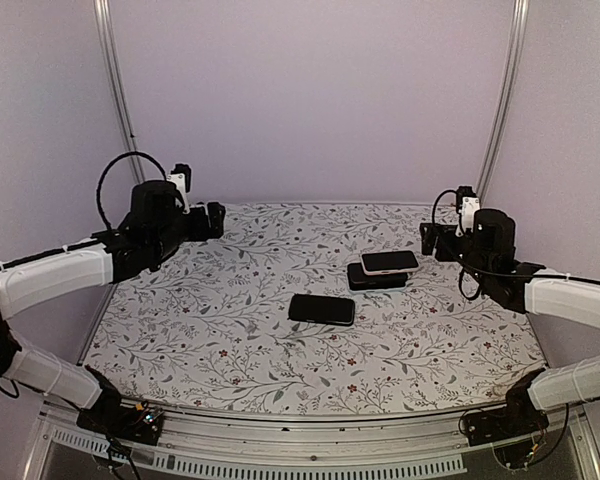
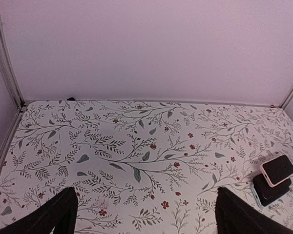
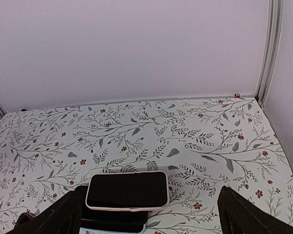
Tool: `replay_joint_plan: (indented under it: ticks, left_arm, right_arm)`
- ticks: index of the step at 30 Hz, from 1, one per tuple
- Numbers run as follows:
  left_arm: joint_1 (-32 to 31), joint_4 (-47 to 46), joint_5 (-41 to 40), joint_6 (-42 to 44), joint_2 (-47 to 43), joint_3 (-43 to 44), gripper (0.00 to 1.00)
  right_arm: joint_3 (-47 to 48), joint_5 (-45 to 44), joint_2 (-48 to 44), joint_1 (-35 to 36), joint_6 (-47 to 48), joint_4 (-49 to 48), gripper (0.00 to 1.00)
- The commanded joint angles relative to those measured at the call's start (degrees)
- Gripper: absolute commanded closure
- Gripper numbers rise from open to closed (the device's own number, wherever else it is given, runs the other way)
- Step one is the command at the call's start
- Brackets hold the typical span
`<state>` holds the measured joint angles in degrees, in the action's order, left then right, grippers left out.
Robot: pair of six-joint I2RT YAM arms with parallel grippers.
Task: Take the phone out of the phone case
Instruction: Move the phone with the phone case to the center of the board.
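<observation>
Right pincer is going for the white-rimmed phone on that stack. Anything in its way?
Nothing visible. The right pincer hangs open well above the table, with only open air between it and the white-rimmed phone. The phone lies on top of a dark slab, and the separate black phone sits apart toward the table's middle.

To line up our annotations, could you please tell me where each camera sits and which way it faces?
Top external: above and behind the bases, looking down across the table; left gripper and right gripper show.
Left wrist: rides the left gripper, facing the far wall; left fingers at the bottom edge.
Right wrist: rides the right gripper, facing the same wall; right fingers low, white-cased phone ahead.
Shared: all three show that phone stacked on a dark item.
</observation>
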<state>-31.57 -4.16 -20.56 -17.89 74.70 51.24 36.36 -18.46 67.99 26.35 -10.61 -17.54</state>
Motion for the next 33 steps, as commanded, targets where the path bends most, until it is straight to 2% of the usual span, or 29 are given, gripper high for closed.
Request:
replay_joint_plan:
  ticks: [1,4,6,8,12,18,25,33]
  left_arm:
    - [1.72,7.23,0.70,-6.20,1.59,3.72,0.01]
    - [4.30,8.41,6.50,-10.34,2.98,3.26,0.01]
    - [5.36,8.11,7.47,-14.93,3.67,2.40,0.01]
    - [6.48,8.51,11.97,-16.43,4.92,2.96,0.01]
    - [6.80,12.78,15.95,-16.71,8.63,6.53,0.01]
    - [3.36,9.87,21.86,-19.46,11.07,4.96,0.01]
    - [-0.95,7.55,27.42,-25.70,14.29,3.07,0.02]
    - [-2.18,5.93,29.37,-30.31,12.79,-0.47,0.02]
  right_arm:
    - [1.20,-1.47,-2.18,0.41,-7.97,11.51,0.01]
    - [0.54,-2.01,-2.36,0.43,-11.40,13.76,0.01]
    - [-0.31,-1.14,-2.66,0.43,-12.51,13.93,0.01]
    - [-0.39,2.26,-2.62,0.40,-12.99,14.12,0.01]
    - [2.94,9.13,0.67,0.41,-11.43,17.42,0.01]
    - [5.55,22.35,9.33,2.31,-9.95,19.46,0.01]
    - [10.49,31.42,19.94,9.34,-13.09,18.45,0.01]
    - [16.34,38.03,30.92,11.72,-17.34,15.83,0.01]
